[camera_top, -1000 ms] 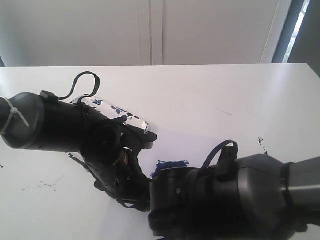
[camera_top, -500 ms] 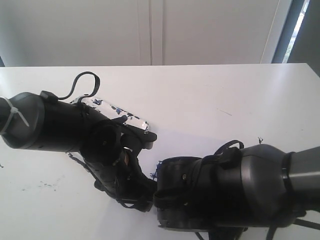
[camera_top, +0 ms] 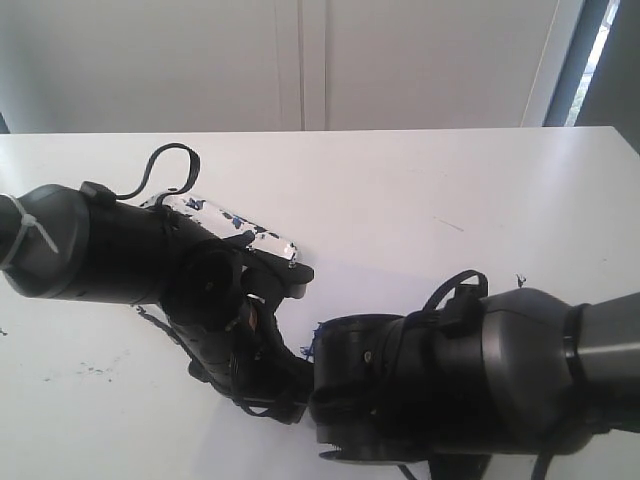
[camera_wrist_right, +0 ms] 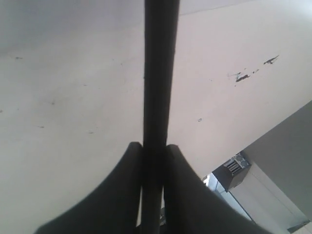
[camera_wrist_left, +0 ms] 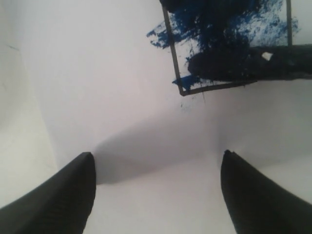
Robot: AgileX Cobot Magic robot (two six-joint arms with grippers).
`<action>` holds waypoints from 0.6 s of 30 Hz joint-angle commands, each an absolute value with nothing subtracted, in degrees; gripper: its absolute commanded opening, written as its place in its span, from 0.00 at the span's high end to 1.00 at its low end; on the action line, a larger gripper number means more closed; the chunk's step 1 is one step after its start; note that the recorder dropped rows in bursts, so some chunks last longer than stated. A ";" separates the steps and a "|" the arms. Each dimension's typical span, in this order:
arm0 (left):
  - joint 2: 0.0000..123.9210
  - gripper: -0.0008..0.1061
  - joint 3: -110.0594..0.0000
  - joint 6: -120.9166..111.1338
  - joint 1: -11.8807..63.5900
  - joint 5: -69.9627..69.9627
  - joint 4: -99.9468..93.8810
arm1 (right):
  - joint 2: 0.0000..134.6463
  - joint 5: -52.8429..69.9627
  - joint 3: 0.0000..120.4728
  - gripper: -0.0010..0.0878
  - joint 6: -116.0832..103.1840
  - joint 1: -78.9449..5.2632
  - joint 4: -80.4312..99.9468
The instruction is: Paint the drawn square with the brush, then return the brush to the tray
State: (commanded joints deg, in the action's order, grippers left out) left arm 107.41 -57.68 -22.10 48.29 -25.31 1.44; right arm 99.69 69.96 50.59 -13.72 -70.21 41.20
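The drawn square (camera_wrist_left: 229, 44) is a black outline on white paper (camera_wrist_left: 112, 87), streaked inside with dark blue paint. A dark blurred tip (camera_wrist_left: 243, 63), apparently the brush's, lies across its painted part. In the exterior view only a sliver of blue paint (camera_top: 308, 346) shows between the two arms. My right gripper (camera_wrist_right: 155, 145) is shut on the brush (camera_wrist_right: 160, 73), a black stick running out from between its fingers. My left gripper (camera_wrist_left: 156, 156) hangs open over bare paper beside the square, holding nothing. The tray (camera_top: 262, 236), white with blue splatters, peeks out behind the left arm.
Both black arms crowd the near middle of the white table (camera_top: 450, 180). Small blue specks (camera_top: 523, 284) lie at the right and faint dark marks (camera_top: 85, 372) at the near left. The right wrist view shows paint specks (camera_wrist_right: 241, 76) near the table edge.
The right arm has shifted a little farther up the table and now covers most of the blue paint that showed a second ago. The left arm has stayed put.
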 joint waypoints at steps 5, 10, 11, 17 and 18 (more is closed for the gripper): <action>107.41 0.29 -57.68 -22.10 48.29 -25.31 1.44 | 99.69 69.96 50.59 0.99 -13.72 -69.70 41.32; 107.41 0.29 -57.68 -22.10 48.29 -25.19 1.45 | 99.69 66.91 50.59 0.99 -13.11 -69.59 36.62; 107.41 0.29 -57.68 -22.10 48.29 -25.19 1.45 | 99.69 66.51 50.59 0.99 -12.81 -69.59 35.92; 107.41 0.29 -57.68 -22.10 48.29 -25.31 1.45 | 99.69 66.71 50.59 0.99 -13.08 -69.69 38.52; 107.41 0.29 -57.68 -22.10 48.29 -25.31 1.45 | 99.69 66.77 50.59 0.99 -13.22 -69.58 39.01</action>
